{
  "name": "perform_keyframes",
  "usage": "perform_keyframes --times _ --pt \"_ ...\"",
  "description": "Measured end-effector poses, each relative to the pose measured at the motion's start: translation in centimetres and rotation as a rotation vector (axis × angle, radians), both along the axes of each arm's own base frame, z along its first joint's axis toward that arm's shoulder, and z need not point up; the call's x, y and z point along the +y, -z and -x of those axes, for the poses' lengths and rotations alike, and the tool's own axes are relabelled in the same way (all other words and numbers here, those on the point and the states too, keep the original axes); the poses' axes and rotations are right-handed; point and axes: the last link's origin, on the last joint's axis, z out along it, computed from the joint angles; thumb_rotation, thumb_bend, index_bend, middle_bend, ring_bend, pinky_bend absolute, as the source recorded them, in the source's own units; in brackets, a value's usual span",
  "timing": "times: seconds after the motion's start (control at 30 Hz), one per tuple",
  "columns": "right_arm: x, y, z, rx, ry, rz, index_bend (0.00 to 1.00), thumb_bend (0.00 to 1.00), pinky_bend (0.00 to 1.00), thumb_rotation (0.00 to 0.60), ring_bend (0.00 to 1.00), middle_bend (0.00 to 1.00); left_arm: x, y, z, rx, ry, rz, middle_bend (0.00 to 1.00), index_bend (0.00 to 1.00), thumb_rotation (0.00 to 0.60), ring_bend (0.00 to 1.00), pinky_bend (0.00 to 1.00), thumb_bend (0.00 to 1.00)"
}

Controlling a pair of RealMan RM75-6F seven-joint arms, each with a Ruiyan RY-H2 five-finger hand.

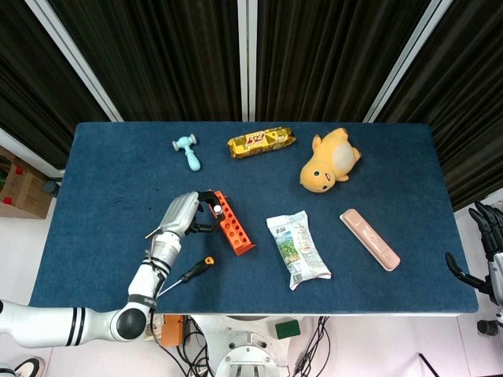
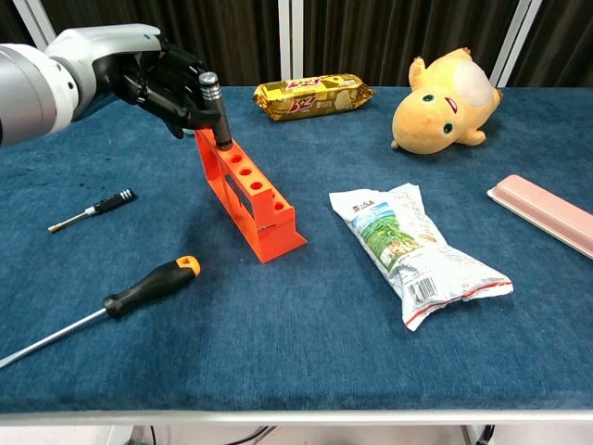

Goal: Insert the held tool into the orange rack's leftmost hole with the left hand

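Note:
The orange rack (image 2: 250,190) lies on the blue table with its row of holes running away from me. A tool with a black handle and silver cap (image 2: 215,109) stands nearly upright, its lower end in a hole a little in from the rack's far end. My left hand (image 2: 153,79) is just left of it, fingers still wrapped on the handle. In the head view the left hand (image 1: 182,214) sits against the rack (image 1: 234,225), hiding most of the tool. My right hand (image 1: 489,229) hangs off the table's right edge and holds nothing.
An orange-handled screwdriver (image 2: 148,287) and a small black screwdriver (image 2: 97,209) lie left of the rack. A snack bag (image 2: 417,250) lies to its right, a pink case (image 2: 547,213) further right. A biscuit pack (image 2: 313,95), yellow plush (image 2: 445,102) and teal hammer (image 1: 187,149) sit at the back.

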Motion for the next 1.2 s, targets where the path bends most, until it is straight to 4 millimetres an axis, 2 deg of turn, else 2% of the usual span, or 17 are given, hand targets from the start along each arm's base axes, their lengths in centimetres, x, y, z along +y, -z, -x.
perform_keyframes --times 0.13,0.2,0.33,0.4,0.47,0.57,0.7,0.83,0.9,1.03,1.07,1.13,1.2 --pt "0.0 0.0 0.0 -0.003 0.004 -0.002 0.0 0.33 0.0 0.6 0.0 0.0 0.0 0.3 0.0 0.01 0.009 0.007 0.5 0.63 0.598 0.33 0.42 0.44" --pt "0.0 0.0 0.0 -0.004 0.003 0.0 0.0 0.33 0.0 0.6 0.0 0.0 -0.1 0.3 -0.1 0.014 0.018 0.008 0.49 0.54 0.599 0.33 0.42 0.44" --pt "0.0 -0.1 0.0 -0.006 0.004 0.005 0.0 0.33 0.0 0.6 0.0 0.0 -0.2 0.3 0.0 0.023 0.037 0.016 0.45 0.3 0.585 0.32 0.41 0.43" --pt "0.0 -0.1 0.0 -0.006 0.006 0.004 0.0 0.33 0.0 0.6 0.0 0.0 -0.3 0.3 0.0 0.025 0.046 0.026 0.38 0.2 0.551 0.29 0.4 0.42" --pt "0.0 -0.1 0.1 -0.006 0.008 0.005 0.0 0.33 0.0 0.6 0.0 0.0 -0.4 0.3 0.1 0.03 0.056 0.039 0.28 0.1 0.514 0.22 0.38 0.37" --pt "-0.1 -0.1 0.1 -0.003 0.014 0.008 0.0 0.33 0.0 0.6 0.0 0.0 -0.4 -0.1 0.2 0.041 0.075 0.051 0.16 0.05 0.494 0.13 0.31 0.3" --pt "0.0 -0.1 0.1 -0.001 0.01 0.015 0.0 0.33 0.0 0.6 0.0 0.0 -0.7 -1.0 0.0 0.029 0.107 0.042 0.1 0.03 0.477 0.06 0.23 0.24" --pt "0.2 -0.1 0.0 0.004 0.004 0.016 0.0 0.33 0.0 0.6 0.0 0.0 -1.4 -2.6 0.0 0.025 0.15 0.002 0.09 0.05 0.482 0.05 0.21 0.21" --pt "0.2 0.0 0.0 0.005 0.004 0.014 0.0 0.33 0.0 0.6 0.0 0.0 -1.9 -3.8 0.5 0.048 0.175 -0.044 0.09 0.08 0.487 0.05 0.22 0.21" --pt "0.2 0.1 0.0 0.013 0.007 0.011 0.0 0.33 0.0 0.6 0.0 0.0 -3.4 -5.9 2.6 0.143 0.222 -0.167 0.14 0.29 0.594 0.05 0.22 0.22" --pt "0.2 0.2 0.0 0.014 0.013 0.01 0.0 0.33 0.0 0.6 0.0 0.0 -3.9 -6.4 3.3 0.17 0.239 -0.209 0.16 0.34 0.6 0.05 0.22 0.22" --pt "0.3 0.3 0.0 0.018 0.027 0.006 0.0 0.33 0.0 0.6 0.0 0.0 -4.8 -7.2 4.8 0.214 0.263 -0.284 0.18 0.36 0.6 0.06 0.22 0.21" --pt "0.3 0.4 0.1 0.032 0.048 0.006 0.0 0.33 0.0 0.6 0.0 0.0 -5.9 -8.3 7.2 0.284 0.282 -0.383 0.18 0.32 0.6 0.06 0.22 0.19"
